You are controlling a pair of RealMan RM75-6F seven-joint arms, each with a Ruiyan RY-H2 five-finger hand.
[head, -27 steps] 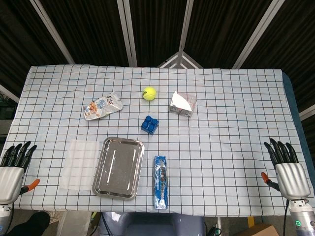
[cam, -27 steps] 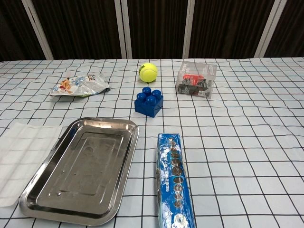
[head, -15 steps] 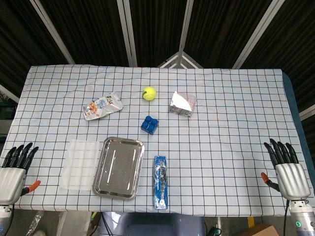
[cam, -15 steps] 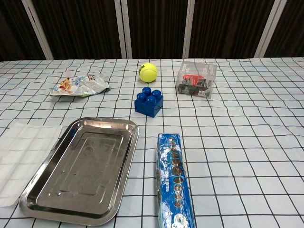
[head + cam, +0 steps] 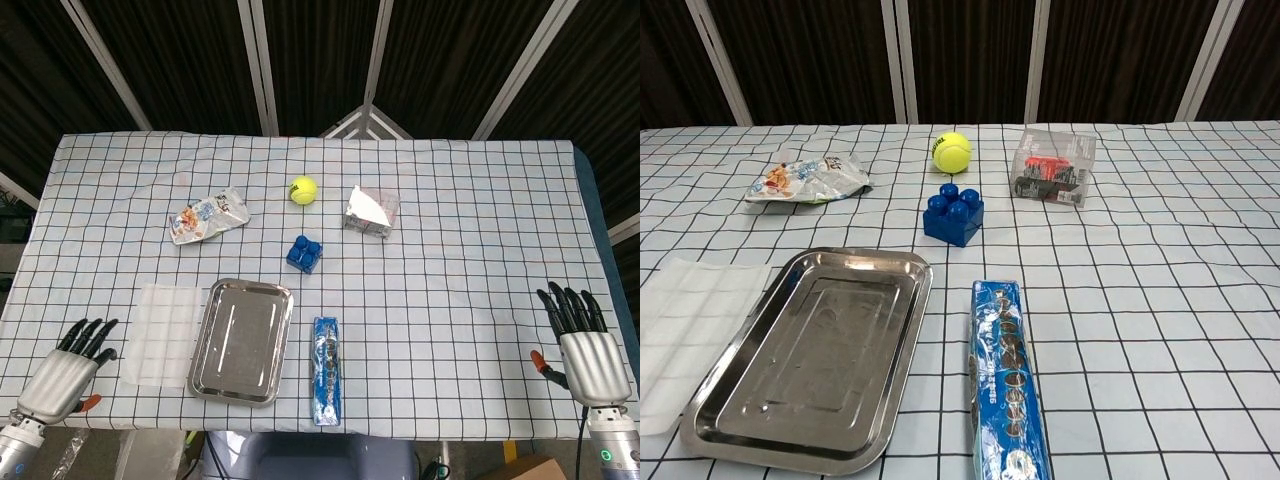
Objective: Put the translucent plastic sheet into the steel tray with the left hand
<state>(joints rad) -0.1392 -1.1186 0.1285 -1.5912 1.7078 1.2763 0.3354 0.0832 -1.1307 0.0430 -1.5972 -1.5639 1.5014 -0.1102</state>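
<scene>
left hand point(image 5: 62, 378): moved in from table's left edge toward sheet since a second ago; approach begun, no contact yet
fingers: spread, holding nothing
translucent plastic sheet point(image 5: 164, 333): flat on cloth, just left of steel tray point(image 5: 242, 340), untouched
right hand point(image 5: 588, 358): spread, idle, empty

Polished steel tray point(image 5: 800, 360) throwing mirror glints, a milky, matt ribbed plastic sheet point(image 5: 685, 335) just beside it, glossy blue wrapper point(image 5: 1008, 385), fuzzy yellow ball point(image 5: 951, 152), shiny plastic brick point(image 5: 953, 214), crinkly foil snack bag point(image 5: 805, 178), all on a checked cloth tabletop point(image 5: 1160, 300).
</scene>
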